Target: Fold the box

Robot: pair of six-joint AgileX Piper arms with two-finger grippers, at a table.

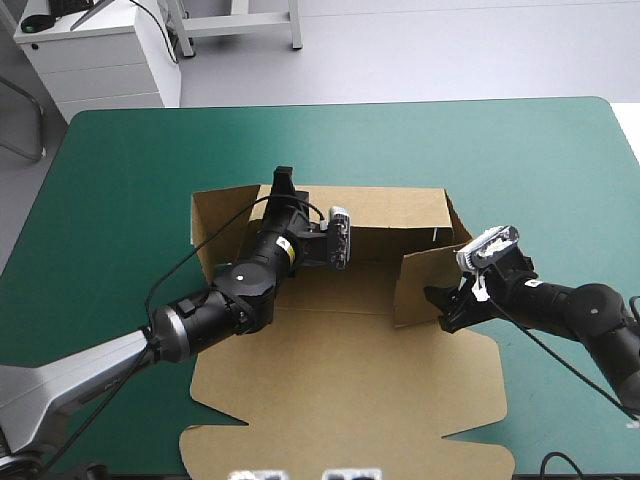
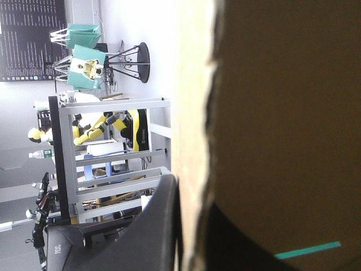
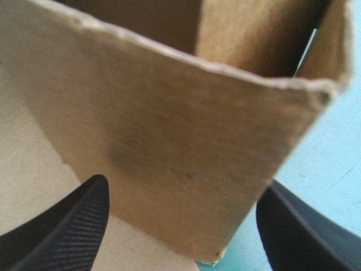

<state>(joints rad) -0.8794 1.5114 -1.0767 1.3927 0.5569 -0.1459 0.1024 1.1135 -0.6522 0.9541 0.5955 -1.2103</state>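
Observation:
The brown box (image 1: 340, 380) lies in the middle of the table, its lid panel flat toward the near edge. Its back wall (image 1: 385, 208) and left wall (image 1: 215, 225) stand raised. My left gripper (image 1: 283, 182) sits at the back wall's top edge, shut on the board. In the left wrist view the board's edge (image 2: 194, 113) runs between the black fingers (image 2: 161, 226) of that gripper (image 2: 194, 200). A right side flap (image 1: 425, 285) stands upright and angled inward. My right gripper (image 1: 438, 300) is open at its near end. Its fingers (image 3: 73, 217) straddle the flap (image 3: 180, 141) without closing on it.
Bare teal-green cover (image 1: 120, 170) lies to the left, to the right and beyond the box. The lid's notched front edge (image 1: 330, 455) comes close to the table's near edge. The left arm (image 1: 200, 315) crosses the box floor's left part.

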